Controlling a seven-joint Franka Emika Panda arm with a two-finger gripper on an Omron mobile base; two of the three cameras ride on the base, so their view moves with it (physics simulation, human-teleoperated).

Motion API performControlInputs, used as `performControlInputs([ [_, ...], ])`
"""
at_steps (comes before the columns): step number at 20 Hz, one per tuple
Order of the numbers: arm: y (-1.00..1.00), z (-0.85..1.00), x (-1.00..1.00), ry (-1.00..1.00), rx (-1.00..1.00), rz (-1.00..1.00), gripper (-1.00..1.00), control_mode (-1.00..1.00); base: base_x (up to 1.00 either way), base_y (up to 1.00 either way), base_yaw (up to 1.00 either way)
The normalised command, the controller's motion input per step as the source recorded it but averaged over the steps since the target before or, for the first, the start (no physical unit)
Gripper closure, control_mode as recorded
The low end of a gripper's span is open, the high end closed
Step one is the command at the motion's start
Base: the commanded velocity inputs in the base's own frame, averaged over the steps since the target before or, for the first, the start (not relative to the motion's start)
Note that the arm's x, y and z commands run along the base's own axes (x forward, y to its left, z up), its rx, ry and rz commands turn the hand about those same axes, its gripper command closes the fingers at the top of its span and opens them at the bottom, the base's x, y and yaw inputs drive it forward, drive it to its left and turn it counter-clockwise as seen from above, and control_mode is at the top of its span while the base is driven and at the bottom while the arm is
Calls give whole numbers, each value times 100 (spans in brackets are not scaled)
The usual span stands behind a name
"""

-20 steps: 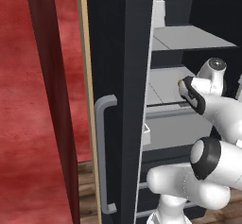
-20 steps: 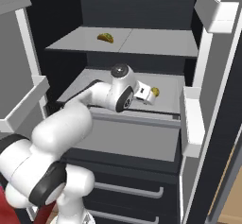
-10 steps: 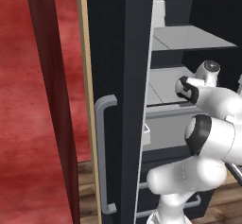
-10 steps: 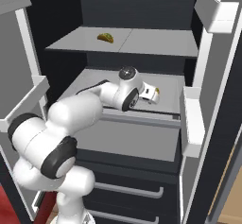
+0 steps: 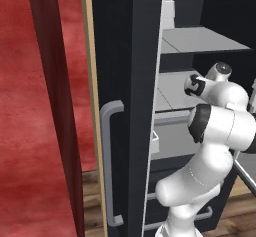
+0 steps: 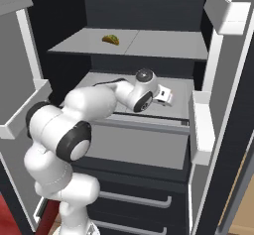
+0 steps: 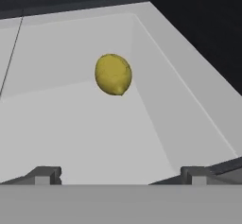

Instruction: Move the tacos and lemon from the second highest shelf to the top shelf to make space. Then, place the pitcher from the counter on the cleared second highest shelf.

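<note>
The gripper point(image 7: 118, 173) is reaching over the second highest shelf point(image 7: 85, 124), jaws spread wide and empty, lining up on the lemon point(image 7: 113, 74) lying just ahead between its fingertips, apparently for a grasp.

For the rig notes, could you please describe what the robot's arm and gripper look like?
The arm is glossy white, built of rounded, bulbous segments with dark grey or black rings at the joints. The gripper has two small, dark grey, blocky finger tips. No cables are visible.
</note>
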Motion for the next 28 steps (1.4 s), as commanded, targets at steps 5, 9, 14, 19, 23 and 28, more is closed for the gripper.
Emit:
performControlInputs([
  [5,-6,-28,39,0,0,3,-100,-100,0,0,0],
  [9,-3,-27,43,0,0,3,-100,-100,0,0,0],
  [14,-6,-20,49,0,0,2,-100,-100,0,0,0],
  [19,-15,-12,51,0,0,1,-100,-100,0,0,0],
  [23,-13,-12,50,0,0,1,-100,-100,0,0,0],
  [28,-8,-13,44,0,0,1,-100,-100,0,0,0],
])
